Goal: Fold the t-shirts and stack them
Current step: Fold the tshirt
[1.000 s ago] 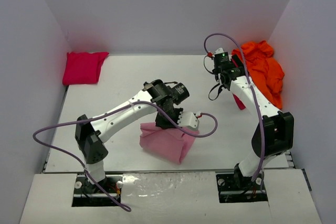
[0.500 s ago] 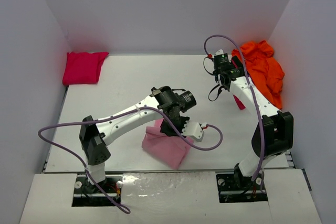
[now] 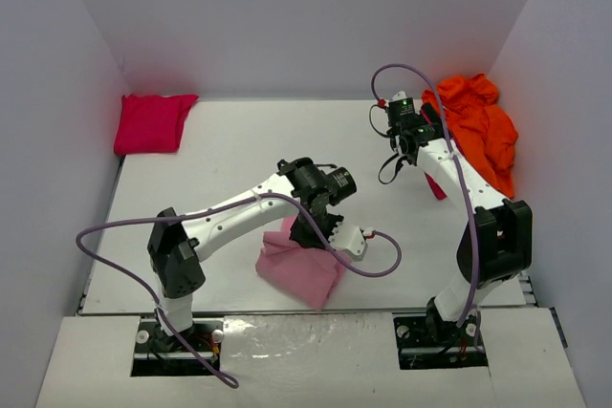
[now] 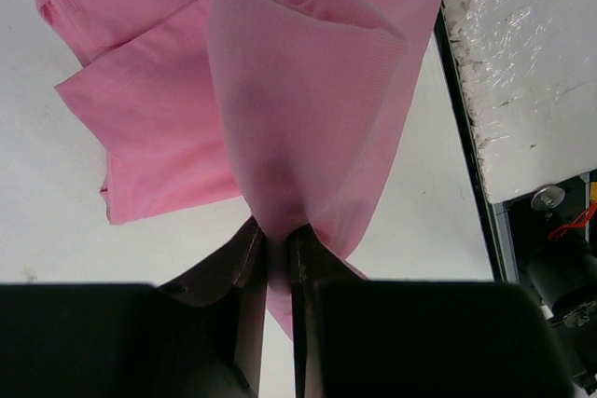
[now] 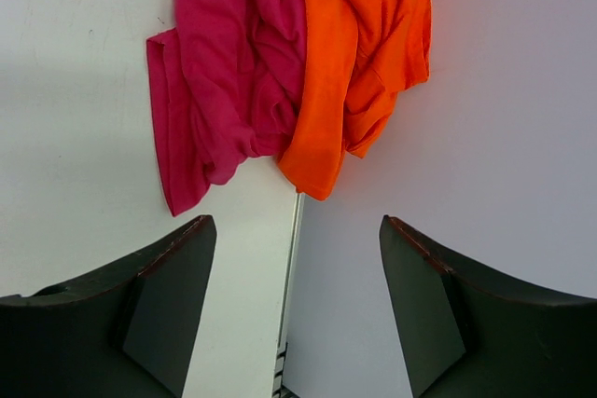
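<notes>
A light pink t-shirt (image 3: 301,268) lies bunched near the table's front middle. My left gripper (image 3: 308,234) is shut on a fold of the pink t-shirt (image 4: 308,90), lifting it into a peak above the rest of the cloth. A folded red t-shirt (image 3: 151,122) rests in the far left corner. At the far right, a bright orange t-shirt (image 3: 478,121) is heaped against the wall, with a dark crimson t-shirt (image 5: 229,81) crumpled beside the orange t-shirt (image 5: 359,53). My right gripper (image 5: 297,258) hangs open above the table's right edge, short of that heap, holding nothing.
White walls close in the table on the left, back and right. The table's right edge (image 5: 294,258) runs between my right fingers. A crinkled plastic sheet (image 4: 522,53) covers the near ledge by the arm bases.
My left gripper has carried the pinched pink fold slightly toward the front. The right arm has hardly moved.
</notes>
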You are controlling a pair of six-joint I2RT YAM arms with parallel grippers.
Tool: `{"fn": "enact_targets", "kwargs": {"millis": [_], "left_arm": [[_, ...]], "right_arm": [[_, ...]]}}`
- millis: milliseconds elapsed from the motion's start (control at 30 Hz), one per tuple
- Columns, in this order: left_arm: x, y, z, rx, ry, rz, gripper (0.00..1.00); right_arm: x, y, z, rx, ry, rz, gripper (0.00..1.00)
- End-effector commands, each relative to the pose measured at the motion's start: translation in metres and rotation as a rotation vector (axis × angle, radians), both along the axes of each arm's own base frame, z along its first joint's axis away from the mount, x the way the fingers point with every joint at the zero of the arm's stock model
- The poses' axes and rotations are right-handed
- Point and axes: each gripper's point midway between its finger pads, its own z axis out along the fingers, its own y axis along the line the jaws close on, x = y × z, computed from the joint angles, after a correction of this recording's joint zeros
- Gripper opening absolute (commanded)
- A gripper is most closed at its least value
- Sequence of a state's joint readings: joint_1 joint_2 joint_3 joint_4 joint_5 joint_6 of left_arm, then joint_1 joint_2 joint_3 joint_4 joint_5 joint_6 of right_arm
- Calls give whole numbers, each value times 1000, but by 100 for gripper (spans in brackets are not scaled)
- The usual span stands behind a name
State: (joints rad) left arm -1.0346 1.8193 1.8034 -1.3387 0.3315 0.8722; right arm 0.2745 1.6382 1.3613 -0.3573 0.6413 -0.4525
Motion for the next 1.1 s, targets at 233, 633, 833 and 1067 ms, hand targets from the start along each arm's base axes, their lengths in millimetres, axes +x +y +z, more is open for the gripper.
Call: {"fn": "enact_targets", "kwargs": {"millis": [233, 633, 833, 1067], "left_arm": [[87, -29, -8, -108, -106, 126, 45], [149, -36, 70, -347, -324, 369, 52], [121, -12, 65, -335, -239, 419, 53], [130, 45, 33, -325, 163, 731, 62]], "right_arm": [[2, -9, 6, -27, -33, -37, 68], [0, -9, 14, -18, -59, -40, 68], [-5, -7, 38, 29, -127, -27, 68], [-14, -1, 64, 121, -206, 26, 70]]}}
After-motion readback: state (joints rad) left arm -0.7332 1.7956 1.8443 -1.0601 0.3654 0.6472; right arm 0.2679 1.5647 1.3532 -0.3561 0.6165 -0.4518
